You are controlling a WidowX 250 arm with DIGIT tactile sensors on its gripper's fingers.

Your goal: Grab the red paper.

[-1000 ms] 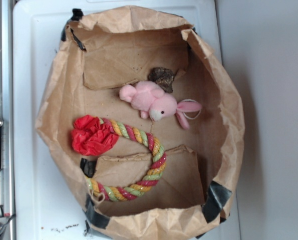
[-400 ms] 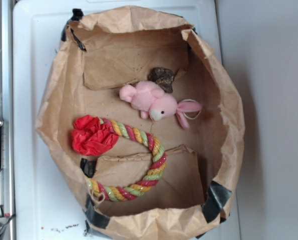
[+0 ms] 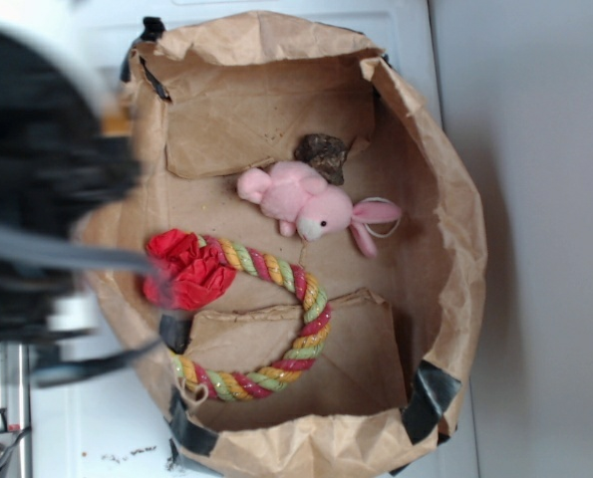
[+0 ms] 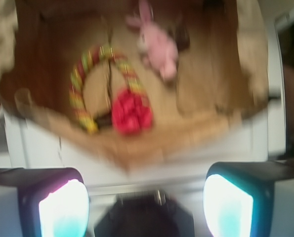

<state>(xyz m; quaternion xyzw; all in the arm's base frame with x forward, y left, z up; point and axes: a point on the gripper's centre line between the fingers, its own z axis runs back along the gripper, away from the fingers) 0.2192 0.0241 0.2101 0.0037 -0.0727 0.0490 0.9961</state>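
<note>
We see the red paper (image 3: 184, 269) lying inside the brown bag (image 3: 455, 249), on its left side, touching one end of the striped rope (image 3: 296, 329). Our gripper (image 4: 146, 205) hangs outside the bag, jaws spread wide, holding nothing.

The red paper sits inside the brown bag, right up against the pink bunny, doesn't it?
Not quite. The red paper is inside the bag, but it lies against the end of the rope, not the bunny, which sits apart from it. The exterior view shows this.
</note>
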